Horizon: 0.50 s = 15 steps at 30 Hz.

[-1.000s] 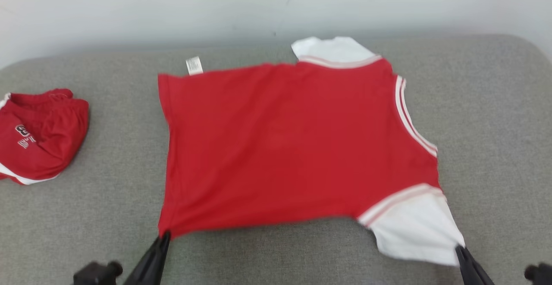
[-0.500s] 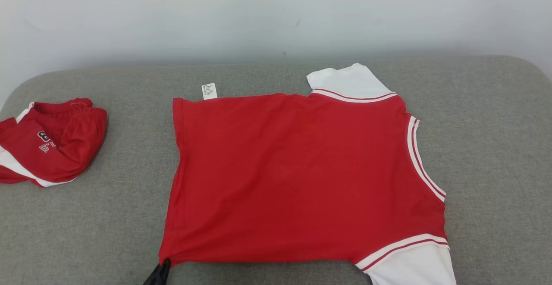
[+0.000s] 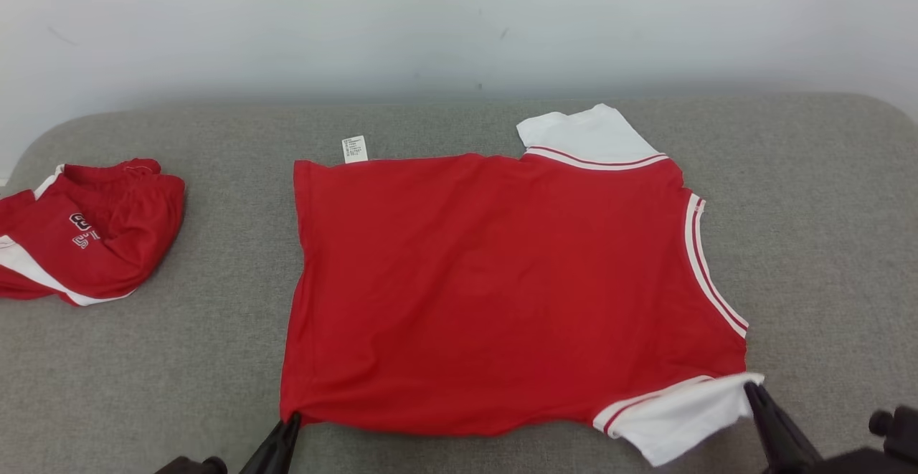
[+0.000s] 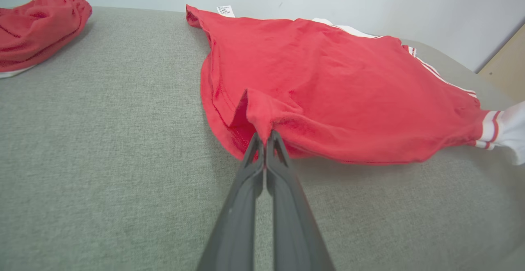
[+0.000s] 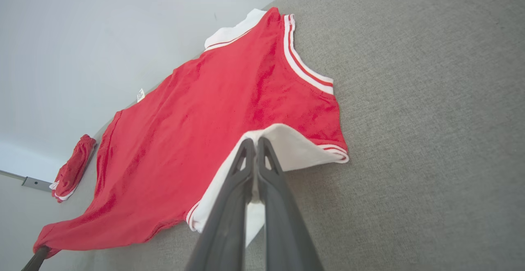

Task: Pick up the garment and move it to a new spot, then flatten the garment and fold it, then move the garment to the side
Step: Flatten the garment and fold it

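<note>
Now, item: red garment [image 3: 495, 295], flat at centre of grey cushion [image 3: 179, 359]. My left gripper [image 3: 290, 420] is clamped on the near hem corner. My right gripper [image 3: 749, 388] is clamped on the near white sleeve [image 3: 674, 416], which has curled inward since a moment ago; folding begins, I judge. Long axis left–right, collar pointing right.

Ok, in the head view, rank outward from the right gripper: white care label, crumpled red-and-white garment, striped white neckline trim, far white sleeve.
From the right gripper:
1. Striped white neckline trim, red shirt's right edge.
2. Far white sleeve, back right.
3. White care label, back hem corner.
4. Crumpled red-and-white garment, far left.
</note>
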Available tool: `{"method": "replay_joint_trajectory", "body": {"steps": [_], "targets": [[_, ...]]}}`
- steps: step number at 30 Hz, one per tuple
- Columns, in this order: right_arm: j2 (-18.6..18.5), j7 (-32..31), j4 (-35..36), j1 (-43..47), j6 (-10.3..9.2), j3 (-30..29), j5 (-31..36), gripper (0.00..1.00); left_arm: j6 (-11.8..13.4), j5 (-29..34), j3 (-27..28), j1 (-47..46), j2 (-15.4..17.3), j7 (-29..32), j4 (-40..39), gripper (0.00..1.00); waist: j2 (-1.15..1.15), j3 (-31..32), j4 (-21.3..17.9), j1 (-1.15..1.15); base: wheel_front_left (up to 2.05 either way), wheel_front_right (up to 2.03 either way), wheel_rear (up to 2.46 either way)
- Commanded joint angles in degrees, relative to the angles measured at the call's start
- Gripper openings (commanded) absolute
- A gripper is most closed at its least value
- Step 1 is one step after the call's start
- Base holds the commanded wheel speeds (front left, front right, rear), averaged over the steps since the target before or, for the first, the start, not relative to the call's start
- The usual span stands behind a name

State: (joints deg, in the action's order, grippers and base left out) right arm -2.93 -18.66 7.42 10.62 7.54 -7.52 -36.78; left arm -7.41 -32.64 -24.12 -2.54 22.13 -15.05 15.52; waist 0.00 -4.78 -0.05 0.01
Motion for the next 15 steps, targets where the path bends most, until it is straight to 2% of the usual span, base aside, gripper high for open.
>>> {"method": "replay_joint_trajectory", "body": {"steps": [1,6,15], "targets": [[-0.04,-0.35,-0.98,-3.02,-0.12,-0.33,-0.28,0.0,-0.02,0.15,-0.3,-1.34,-0.04,-0.18,-0.06,0.0,0.0,0.35,0.4,-0.01,0.0,0.0,0.0],[-0.28,-1.8,-4.97,-9.64,-0.12,-0.9,-1.8,0.0,-0.06,-0.26,-0.8,-2.96,0.15,-0.18,0.33,0.0,0.0,0.36,0.57,-0.01,0.0,0.0,0.0],[-1.83,-1.54,-19.28,-25.67,-0.12,-1.17,-0.29,0.0,-0.03,-1.14,-3.4,-8.02,1.05,-0.18,1.94,0.0,0.0,-1.19,1.24,-0.01,0.0,0.0,0.0]]}}
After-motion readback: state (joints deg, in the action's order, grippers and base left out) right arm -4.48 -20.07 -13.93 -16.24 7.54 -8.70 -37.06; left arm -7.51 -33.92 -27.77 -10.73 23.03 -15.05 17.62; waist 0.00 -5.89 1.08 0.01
